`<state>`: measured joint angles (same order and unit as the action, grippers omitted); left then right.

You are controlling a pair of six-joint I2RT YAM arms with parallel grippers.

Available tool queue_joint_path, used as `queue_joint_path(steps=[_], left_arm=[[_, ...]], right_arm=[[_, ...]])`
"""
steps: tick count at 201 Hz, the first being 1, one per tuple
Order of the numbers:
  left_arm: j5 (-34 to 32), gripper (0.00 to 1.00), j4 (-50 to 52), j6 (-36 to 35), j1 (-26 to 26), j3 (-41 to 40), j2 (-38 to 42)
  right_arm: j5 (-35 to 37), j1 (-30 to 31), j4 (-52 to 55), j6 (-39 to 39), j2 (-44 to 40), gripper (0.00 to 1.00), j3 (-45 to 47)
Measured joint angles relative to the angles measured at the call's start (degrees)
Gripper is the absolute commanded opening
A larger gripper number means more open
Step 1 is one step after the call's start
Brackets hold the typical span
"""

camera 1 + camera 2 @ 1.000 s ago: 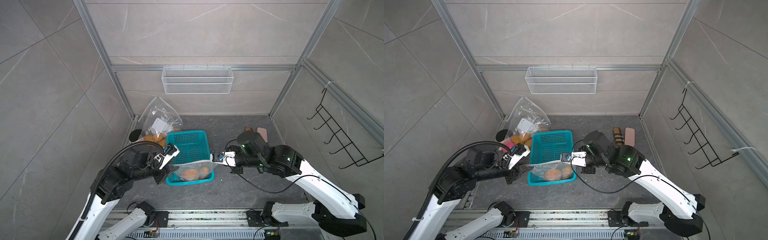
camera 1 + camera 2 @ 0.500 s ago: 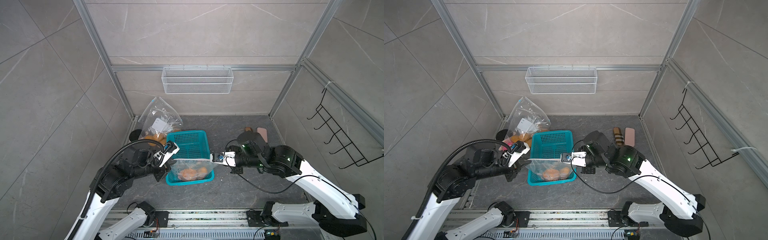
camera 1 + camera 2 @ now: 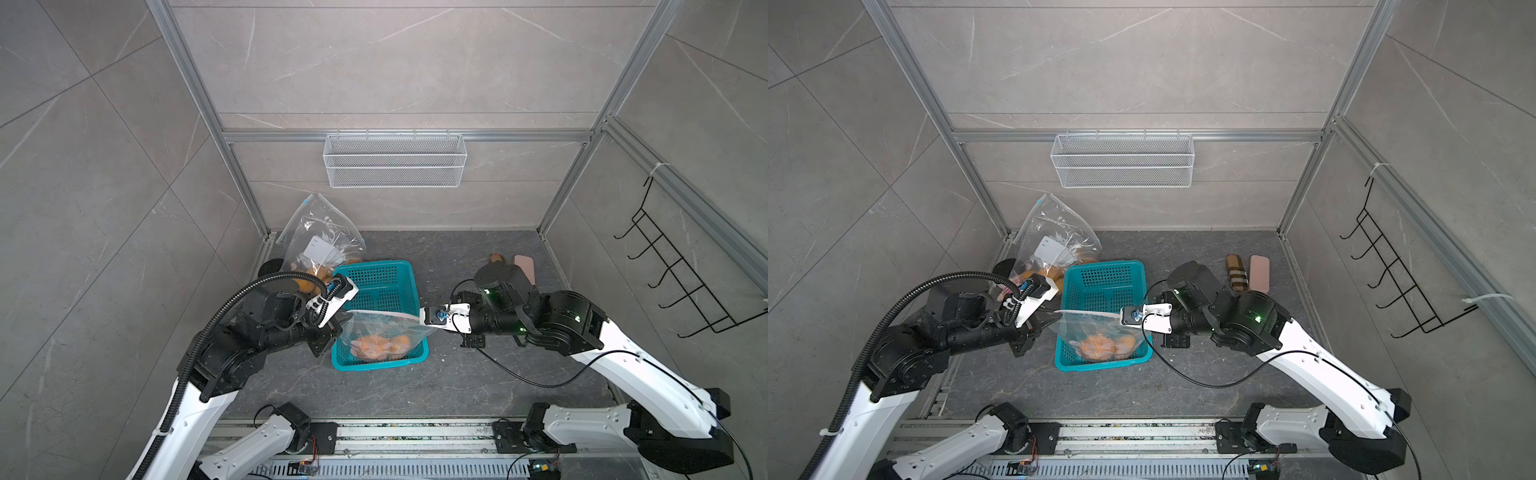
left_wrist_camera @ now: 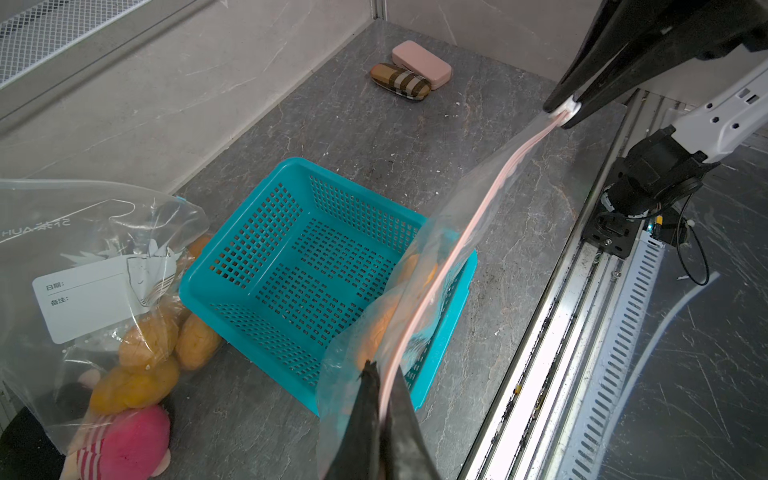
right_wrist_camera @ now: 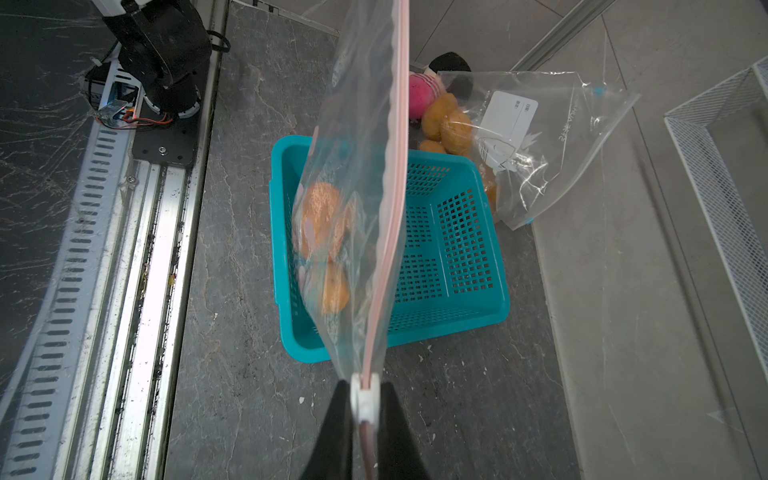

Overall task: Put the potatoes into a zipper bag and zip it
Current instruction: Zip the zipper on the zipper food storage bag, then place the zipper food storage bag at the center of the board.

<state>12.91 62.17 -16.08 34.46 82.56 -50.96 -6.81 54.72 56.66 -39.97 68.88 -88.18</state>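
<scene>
In both top views the zipper bag [image 3: 384,328] hangs stretched between the arms at centre frame, above the teal basket [image 3: 376,365]. The potatoes [image 3: 380,347] are bunched low inside the bag. The left gripper [image 3: 341,320] is clenched on one end of the bag's top edge and the right gripper [image 3: 420,321] on the other. Whether the bag's belly rests in the basket cannot be told from here.

The left wrist view adds what is lost from above. The near black jaws pinch only thin film at the zip strip [image 4: 478,224], while the far jaws clamp the white slider [image 4: 566,109]. That thin pinch looks like the weak spot: if the arms pull apart harder, the film may slide out and the loaded bag swing down on the slider alone. This view also shows a second bag [image 4: 104,232], with more potatoes in or under it, and a pink plush doll [image 4: 124,440].

The right wrist view shows the slider seated between the jaws and the strip running away pressed flat. A skewed pull could jam the slider or pop it off its track.
</scene>
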Motion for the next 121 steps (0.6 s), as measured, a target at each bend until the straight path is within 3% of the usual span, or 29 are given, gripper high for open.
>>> queue_joint_path(steps=[100,121], left_arm=[[0.26,0.00,-7.89,1.11,0.00,5.35,-1.57],[-0.85,0.00,-8.94,1.11,0.00,5.40,-1.42]], right_arm=[[2.75,0.00,-5.20,0.98,-0.79,0.04,-2.97],[2.75,0.00,-6.05,1.22,-0.48,0.23,-3.56]])
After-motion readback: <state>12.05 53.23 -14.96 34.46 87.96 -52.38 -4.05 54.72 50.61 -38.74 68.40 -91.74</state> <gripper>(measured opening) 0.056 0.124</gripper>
